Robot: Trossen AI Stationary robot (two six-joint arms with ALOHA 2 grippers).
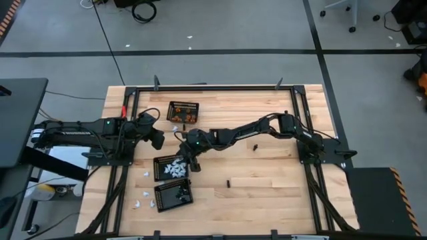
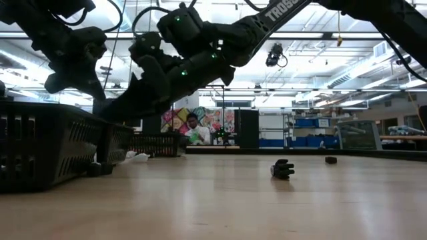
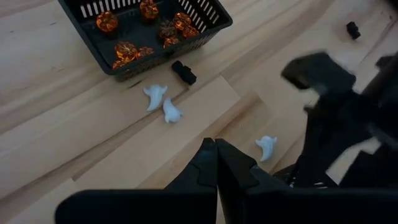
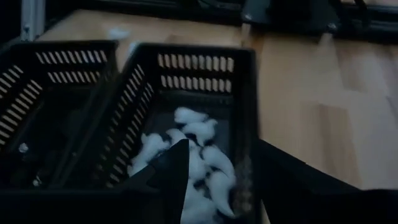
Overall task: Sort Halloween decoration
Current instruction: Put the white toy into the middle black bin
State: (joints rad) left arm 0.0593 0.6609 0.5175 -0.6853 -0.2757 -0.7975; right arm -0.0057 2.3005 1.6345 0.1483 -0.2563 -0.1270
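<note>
While your right fingers hang over the basket of white pieces near the desk's left edge, the sort looks well along but not finished. Your orange pieces sit in the basket toward the far edge of the desk, the white ones fill the middle basket, and the basket nearest the front edge holds what seem to be the black ones, though you cannot make them out clearly.

What is left for you lies loose on the desk: two white pieces just beside the orange basket, a black piece touching or nearly touching its wall, another white one a little farther out, several white bits by the left edge beside the two nearer baskets, and two black pieces out on the open middle of the desk toward the right.

Your right fingers stand apart, directly above the heap of white pieces at the basket's nearer wall. Nothing shows between them, so judge them empty, probably at the point of a drop. Your left fingers are pressed together with nothing between them, waiting above the desk near the left edge, with the loose white pieces and the black one ahead of them, near but not touching.
</note>
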